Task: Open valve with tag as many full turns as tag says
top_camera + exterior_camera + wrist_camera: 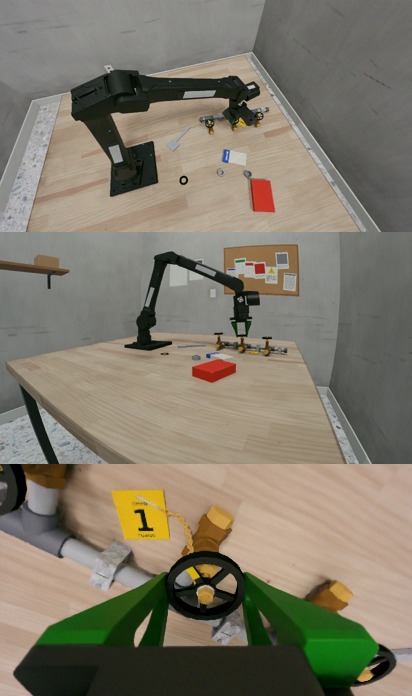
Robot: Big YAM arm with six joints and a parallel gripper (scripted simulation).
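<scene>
A grey pipe (213,117) with three brass valves lies at the table's far right. My gripper (205,580) with green fingers is shut on the black handwheel (205,589) of the middle valve (241,344), one finger on each side of the rim. A yellow tag (140,514) marked 1 lies on the wood beside this valve, chained to its brass body (210,531). The tag also shows in the top view (241,123). The left valve (210,127) and the right valve (259,116) stand apart from the fingers. In the top view the wrist hides the middle handwheel.
A red block (262,195), a white and blue card box (234,157), two grey nuts (220,172) (247,174), a black ring (183,180) and a grey scraper (177,138) lie nearer the table's front. The arm's base plate (133,170) stands at the left.
</scene>
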